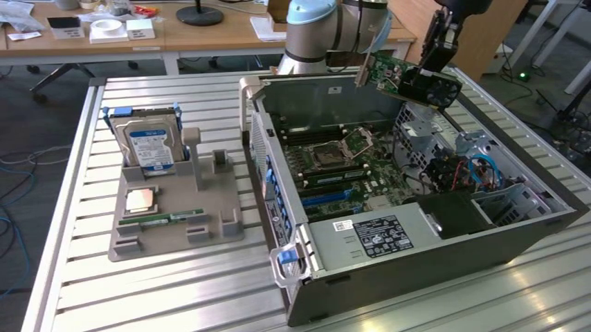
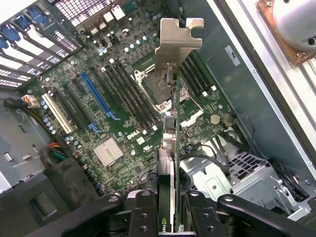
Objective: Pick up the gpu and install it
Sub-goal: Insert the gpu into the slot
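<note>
The thin green-board gpu point(image 1: 397, 76) with black cooler and silver bracket is clamped edge-on by the black gripper point(image 2: 170, 207) above the green motherboard point(image 2: 123, 140); through any tilt the long blue slot point(image 2: 98, 96) could be missed.

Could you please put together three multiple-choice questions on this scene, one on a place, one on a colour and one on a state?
1. Where is the gpu?
A. in the grey holder
B. in the air over the open computer case
C. seated in a motherboard slot

2. Which colour shows on the label of the hard drive?
A. red
B. green
C. blue

3. How is the gripper?
A. fingers open and empty
B. fingers shut on the gpu
C. fingers shut on a cable

Answers: 1 B, the exterior view shows the gpu up above the case rim. 2 C, a blue band covers the label's upper part. 3 B, the wrist view shows the fingers pressed on both faces of the gpu.
</note>
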Robot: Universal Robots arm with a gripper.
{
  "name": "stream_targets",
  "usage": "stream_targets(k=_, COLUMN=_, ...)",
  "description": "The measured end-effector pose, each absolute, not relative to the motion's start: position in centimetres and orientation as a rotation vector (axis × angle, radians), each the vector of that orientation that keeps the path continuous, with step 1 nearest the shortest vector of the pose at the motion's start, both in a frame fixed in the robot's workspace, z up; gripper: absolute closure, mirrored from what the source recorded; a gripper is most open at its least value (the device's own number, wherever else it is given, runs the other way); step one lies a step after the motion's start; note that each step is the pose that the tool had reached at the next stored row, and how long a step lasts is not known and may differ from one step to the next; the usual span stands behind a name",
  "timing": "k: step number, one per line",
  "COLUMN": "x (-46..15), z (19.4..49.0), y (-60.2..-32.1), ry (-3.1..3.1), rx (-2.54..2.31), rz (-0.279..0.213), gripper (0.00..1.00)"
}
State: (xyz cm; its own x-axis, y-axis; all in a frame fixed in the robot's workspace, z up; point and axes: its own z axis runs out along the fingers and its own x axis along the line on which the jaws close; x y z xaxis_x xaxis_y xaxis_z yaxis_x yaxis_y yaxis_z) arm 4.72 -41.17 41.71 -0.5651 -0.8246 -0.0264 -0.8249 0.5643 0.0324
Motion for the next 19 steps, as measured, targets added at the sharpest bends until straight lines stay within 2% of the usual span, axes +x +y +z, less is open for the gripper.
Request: stream_targets(k=19, x=4.72, z=41.68, y=-41.17, ry=2.616, rx=-1.730, rz=0.065, gripper=0.74)
